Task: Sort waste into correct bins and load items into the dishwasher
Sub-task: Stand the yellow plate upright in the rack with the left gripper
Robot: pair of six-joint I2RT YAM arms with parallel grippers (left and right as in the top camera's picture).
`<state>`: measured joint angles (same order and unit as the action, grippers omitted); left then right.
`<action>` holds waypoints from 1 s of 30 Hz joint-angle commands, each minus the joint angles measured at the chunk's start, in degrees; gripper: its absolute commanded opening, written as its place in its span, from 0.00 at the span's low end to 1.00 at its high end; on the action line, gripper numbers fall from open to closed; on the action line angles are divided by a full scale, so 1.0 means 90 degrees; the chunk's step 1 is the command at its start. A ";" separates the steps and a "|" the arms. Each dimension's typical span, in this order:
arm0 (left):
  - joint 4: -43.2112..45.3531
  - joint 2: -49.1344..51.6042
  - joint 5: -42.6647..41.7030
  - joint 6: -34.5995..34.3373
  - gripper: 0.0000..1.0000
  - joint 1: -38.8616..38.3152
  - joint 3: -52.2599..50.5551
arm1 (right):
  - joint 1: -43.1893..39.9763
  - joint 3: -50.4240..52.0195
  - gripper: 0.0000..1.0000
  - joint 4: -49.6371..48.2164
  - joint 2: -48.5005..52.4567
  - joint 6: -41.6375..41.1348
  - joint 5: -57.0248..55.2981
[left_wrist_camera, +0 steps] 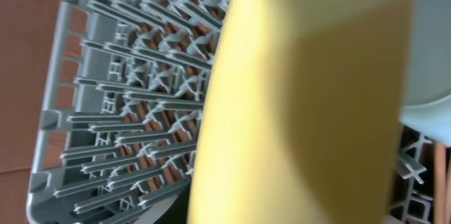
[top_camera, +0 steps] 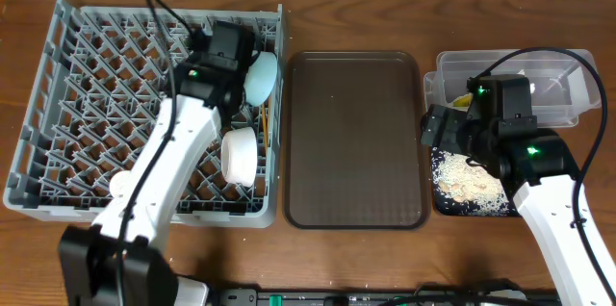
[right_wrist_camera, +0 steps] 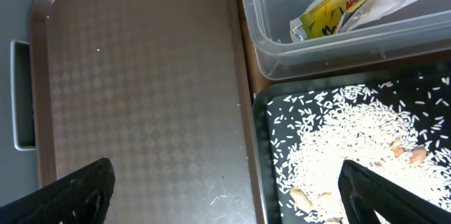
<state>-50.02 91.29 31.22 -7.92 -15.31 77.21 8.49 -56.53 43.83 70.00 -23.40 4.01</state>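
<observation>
Obs 1: Yellow plate (left_wrist_camera: 303, 111) is recorded closest to the lens, blurred and filling most of the left wrist view. The grey dish rack (left_wrist_camera: 120, 118) is seen behind it, and the light blue bowl (left_wrist_camera: 431, 48) at its right edge

Obs 2: Noted. Can the left tool (top_camera: 229, 54) be read?

Obs 1: It is positioned over the rack's right side, just beside the blue bowl. Its fingers are hidden in both views, so whether the plate is gripped cannot be told

Obs 2: Other rack contents?

Obs 1: White cup (top_camera: 239, 155) is logged among the pegs near the right wall, nearer the front than the blue bowl

Obs 2: Right tool (right_wrist_camera: 225, 203)?

Obs 1: Spread wide, unloaded, with one finger (right_wrist_camera: 77, 189) over the brown tray (right_wrist_camera: 141, 76) and the other over the black tray (right_wrist_camera: 264, 122)

Obs 2: Waste?

Obs 1: Rice scraps (right_wrist_camera: 352, 153) are heaped on the black tray. The green-and-yellow wrapper (right_wrist_camera: 338, 5) is lying in the clear tub (right_wrist_camera: 282, 62), with the white napkin (top_camera: 544, 89) beside it. The tub is set just behind the black tray, all on the wooden desk (top_camera: 289, 248)
</observation>
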 commanded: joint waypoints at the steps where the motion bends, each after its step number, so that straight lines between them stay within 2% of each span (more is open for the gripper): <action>1: 0.0022 0.0206 0.0078 0.0066 0.08 0.0015 -0.0041 | 0.0005 -0.0100 0.99 -0.0017 -0.0085 0.0034 -0.0087; 3: 0.0073 0.0287 0.0075 0.0068 0.11 0.0015 -0.0041 | 0.0005 -0.0100 0.99 -0.0017 -0.0083 0.0034 -0.0090; 4: 0.0095 0.0311 0.0075 0.0070 0.17 0.0015 -0.0041 | 0.0005 -0.0100 0.99 -0.0022 -0.0083 0.0034 -0.0087; 5: 0.0112 0.0330 0.0075 0.0070 0.29 0.0015 -0.0041 | 0.0005 -0.0100 0.99 -0.0027 -0.0083 0.0034 -0.0087; 7: 0.0117 0.0335 -0.0012 0.0073 0.40 0.0010 -0.0041 | 0.0005 -0.0100 0.99 -0.0036 -0.0083 0.0034 -0.0087; 12: 0.0104 0.0333 -0.0248 0.0070 0.53 0.0000 -0.0041 | 0.0005 -0.0100 0.99 -0.0036 -0.0083 0.0034 -0.0087; 14: 0.0087 0.0279 -0.0253 0.0070 0.61 -0.0027 -0.0041 | 0.0005 -0.0100 0.99 -0.0036 -0.0083 0.0034 -0.0087; 17: -0.0019 0.0107 -0.0255 0.0068 0.69 -0.0151 0.0005 | 0.0005 -0.0100 0.99 -0.0036 -0.0083 0.0034 -0.0087; 24: -0.0148 -0.0600 -0.0372 0.0068 0.73 -0.0675 0.0124 | 0.0005 -0.0100 0.99 -0.0036 -0.0083 0.0034 -0.0087; 30: -0.0262 -0.0918 -0.1588 0.0044 0.72 -0.0981 0.0121 | 0.0005 -0.0100 0.99 -0.0036 -0.0083 0.0034 -0.0087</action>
<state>-51.57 83.40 23.55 -7.44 -23.42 77.19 8.49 -56.53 43.64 70.00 -23.40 4.01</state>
